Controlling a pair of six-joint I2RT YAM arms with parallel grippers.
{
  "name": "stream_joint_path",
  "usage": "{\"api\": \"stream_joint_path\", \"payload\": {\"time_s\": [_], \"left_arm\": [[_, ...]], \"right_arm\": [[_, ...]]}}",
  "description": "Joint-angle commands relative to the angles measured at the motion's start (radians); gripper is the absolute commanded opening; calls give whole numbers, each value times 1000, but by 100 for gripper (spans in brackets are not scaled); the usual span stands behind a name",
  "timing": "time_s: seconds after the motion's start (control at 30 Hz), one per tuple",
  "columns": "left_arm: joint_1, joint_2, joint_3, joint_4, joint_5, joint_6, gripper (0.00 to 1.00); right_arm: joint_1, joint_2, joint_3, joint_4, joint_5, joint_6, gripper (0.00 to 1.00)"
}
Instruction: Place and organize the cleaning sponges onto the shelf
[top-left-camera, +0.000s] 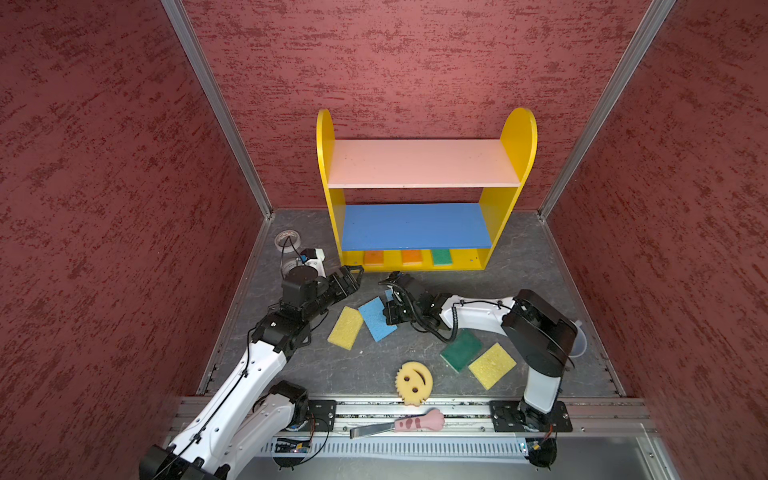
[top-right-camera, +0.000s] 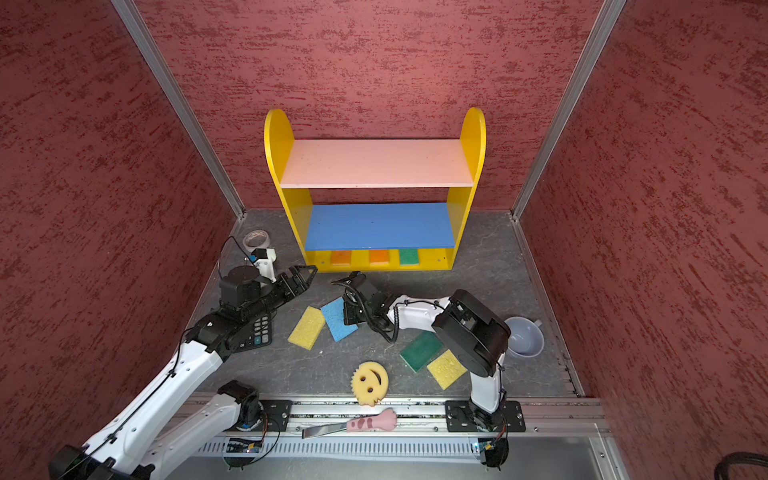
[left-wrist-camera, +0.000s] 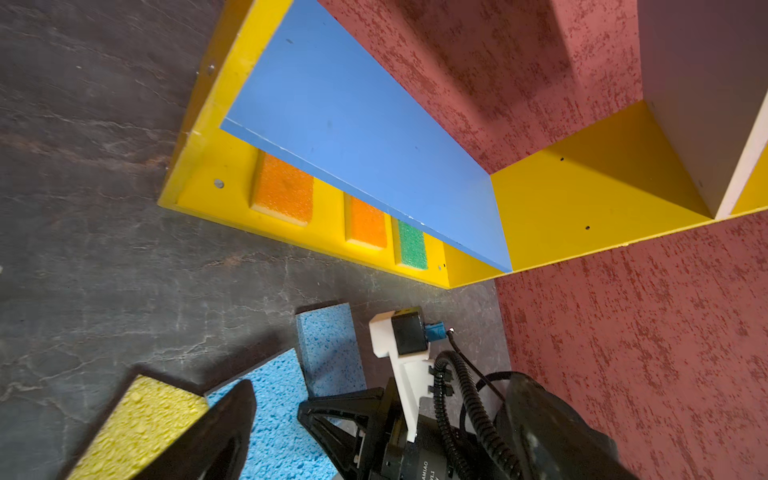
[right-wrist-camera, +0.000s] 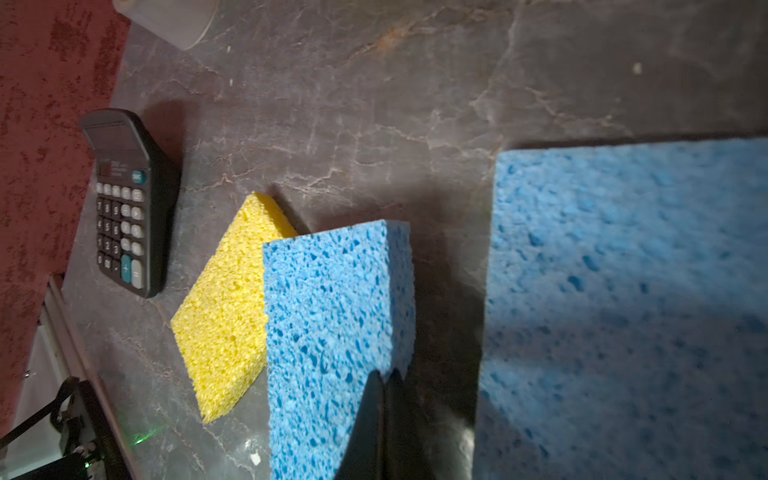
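Note:
The shelf (top-left-camera: 509, 199) stands at the back; two orange sponges (top-left-camera: 373, 257) (top-left-camera: 411, 257) and a green sponge (top-left-camera: 441, 256) lie on its yellow base. My left gripper (top-left-camera: 351, 280) hangs open and empty by the shelf's lower left corner. My right gripper (right-wrist-camera: 384, 378) is shut on nothing, its tips over the edge of a blue sponge (top-left-camera: 376, 318). A second blue sponge (left-wrist-camera: 332, 345) lies beside it, mostly under that arm. Loose on the floor are a yellow sponge (top-left-camera: 345, 327), a green one (top-left-camera: 461, 350), another yellow one (top-left-camera: 492, 365) and the smiley sponge (top-left-camera: 414, 382).
A tape roll (top-left-camera: 286, 240) lies in the back left corner and a calculator (top-right-camera: 259, 330) sits under the left arm. A grey cup (top-right-camera: 524, 336) stands at the right wall. A pink cat-paw tool (top-left-camera: 415, 423) rests on the front rail.

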Motion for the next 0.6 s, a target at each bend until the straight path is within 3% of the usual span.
{"api": "stream_joint_path", "payload": {"time_s": [0.0,0.07,0.23,0.4,0.57], "left_arm": [[16,9,-17,-33,-3,25,94],[19,33,-17,-68,-14,28,93],[41,66,-55,-140,-14,25,79],[47,43,-117,-137,-15,1,75],[45,60,-169,-93,-7,-30,56]], "right_arm": [[-21,-7,-36,-49,96,36,1],[-38,-20,-60,-48,113,51,8],[-71,-76,-94,-68,177,70,20],[-76,-106,-60,-122,221,50,36],[-50,-124,-26,-117,212,33,44]]}}
